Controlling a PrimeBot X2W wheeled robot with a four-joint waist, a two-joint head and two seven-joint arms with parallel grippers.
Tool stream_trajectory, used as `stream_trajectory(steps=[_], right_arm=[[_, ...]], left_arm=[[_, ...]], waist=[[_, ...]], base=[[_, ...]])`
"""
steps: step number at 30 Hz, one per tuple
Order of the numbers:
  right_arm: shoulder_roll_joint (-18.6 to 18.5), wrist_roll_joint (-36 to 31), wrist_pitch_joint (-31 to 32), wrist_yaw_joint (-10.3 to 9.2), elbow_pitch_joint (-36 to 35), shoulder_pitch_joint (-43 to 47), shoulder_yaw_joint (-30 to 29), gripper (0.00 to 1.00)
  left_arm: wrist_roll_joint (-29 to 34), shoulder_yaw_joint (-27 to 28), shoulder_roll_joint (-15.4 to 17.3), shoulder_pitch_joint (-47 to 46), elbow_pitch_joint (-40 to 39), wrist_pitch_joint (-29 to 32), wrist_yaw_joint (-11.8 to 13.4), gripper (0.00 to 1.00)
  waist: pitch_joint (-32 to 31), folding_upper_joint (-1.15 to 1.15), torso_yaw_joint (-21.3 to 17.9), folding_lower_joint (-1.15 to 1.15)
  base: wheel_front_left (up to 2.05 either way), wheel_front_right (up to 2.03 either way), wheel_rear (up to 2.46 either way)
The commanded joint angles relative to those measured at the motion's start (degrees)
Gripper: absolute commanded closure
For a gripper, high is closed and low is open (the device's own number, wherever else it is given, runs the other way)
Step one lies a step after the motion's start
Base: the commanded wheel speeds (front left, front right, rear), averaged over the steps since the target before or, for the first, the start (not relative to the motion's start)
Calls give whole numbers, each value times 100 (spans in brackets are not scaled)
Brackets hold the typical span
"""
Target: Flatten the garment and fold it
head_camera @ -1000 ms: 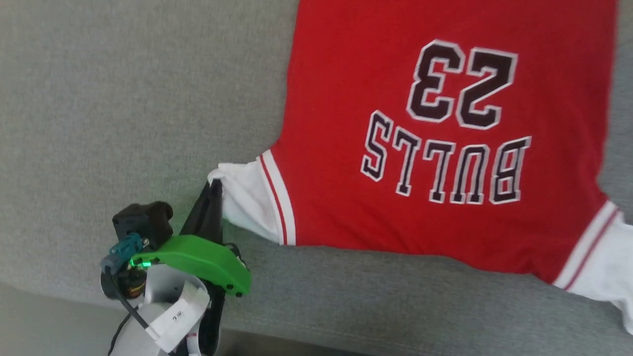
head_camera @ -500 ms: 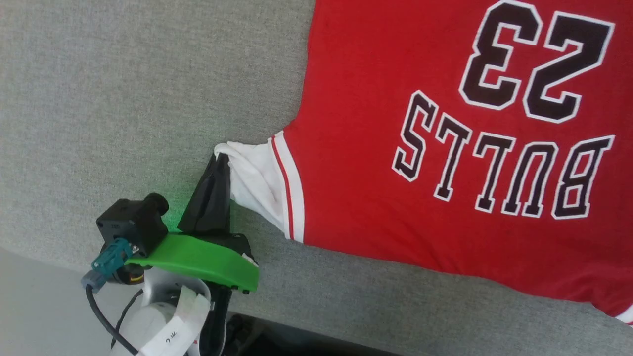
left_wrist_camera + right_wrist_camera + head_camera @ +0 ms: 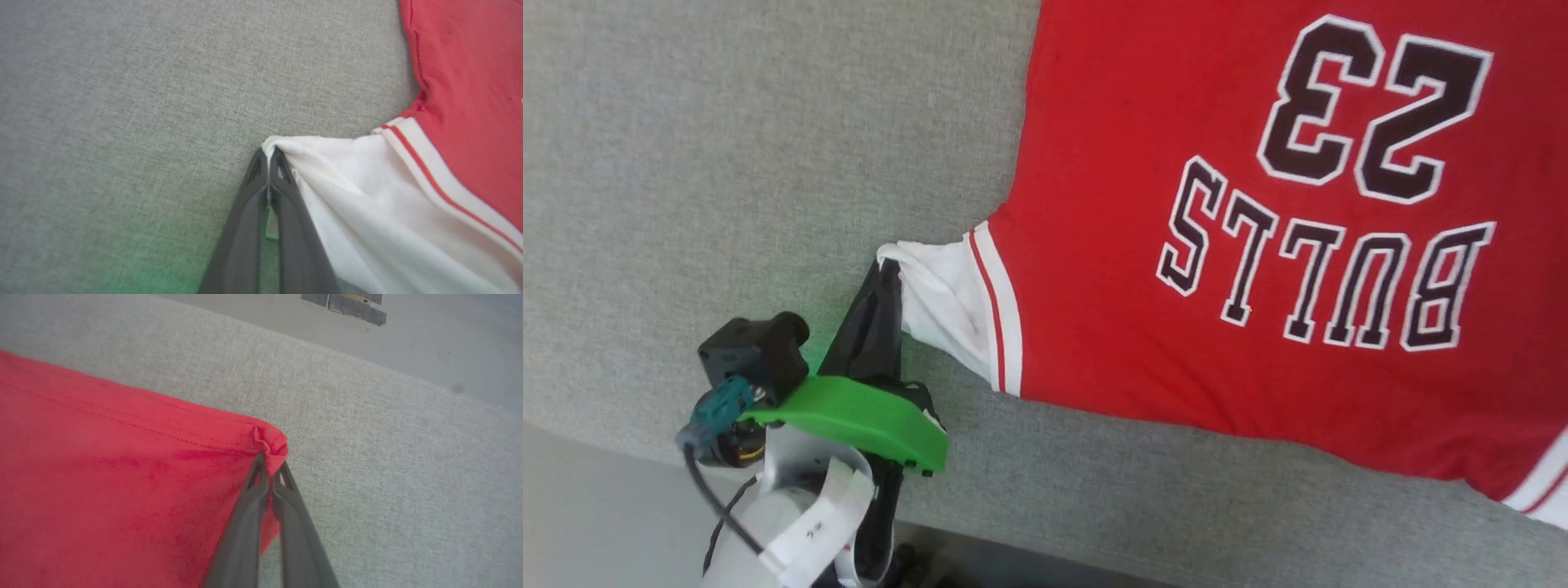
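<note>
So the robot looks mid-flatten here. The garment (image 3: 1135, 163) lies print-up on the grey fabric counter (image 3: 727, 163), with the BULLS lettering (image 3: 1323, 278) reading upside down from the head view.

The left fingers (image 3: 250, 196) are pinched fully together on the bunched tip of the white sleeve (image 3: 943, 302), which sticks out well to the robot's left of the lettering. The right fingers (image 3: 249, 498) are clamped shut too, on a little puckered corner of red hem (image 3: 269, 443). That corner can't be placed relative to the lettering, though, since the print isn't in the right wrist view.

Best guess at doing this step well: pull both pinches away from the lettering, low and slow, so the cloth slides flat rather than lifting. The sleeve shows drag wrinkles running back toward the lettering, so it probably wants a bit more outward tension before it's let go. Both grips are only on small bits of fabric, so a jerk could pop them loose.
</note>
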Motion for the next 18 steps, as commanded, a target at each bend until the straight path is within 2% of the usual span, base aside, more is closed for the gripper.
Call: stream_trajectory(steps=[1,5,10,18], right_arm=[[41,57,-177,-8,-58,78,-65,100],[39,195,-527,-8,-115,299,-120,100],[-85,404,-619,-8,-200,967,-135,100],[36,918,-595,-8,-719,2882,-298,100]], left_arm=[[-20,-24,65,-24,313,176,4,100],[-71,-32,112,-16,566,233,-44,100],[-206,0,207,124,841,328,-107,100],[-392,86,300,459,1080,418,-77,100]], waist=[[-412,0,-185,0],[-997,0,-434,0],[-1718,0,-795,0],[-2539,0,-1318,0]], base=[[0,0,0],[0,0,0],[0,0,0],[0,0,0]])
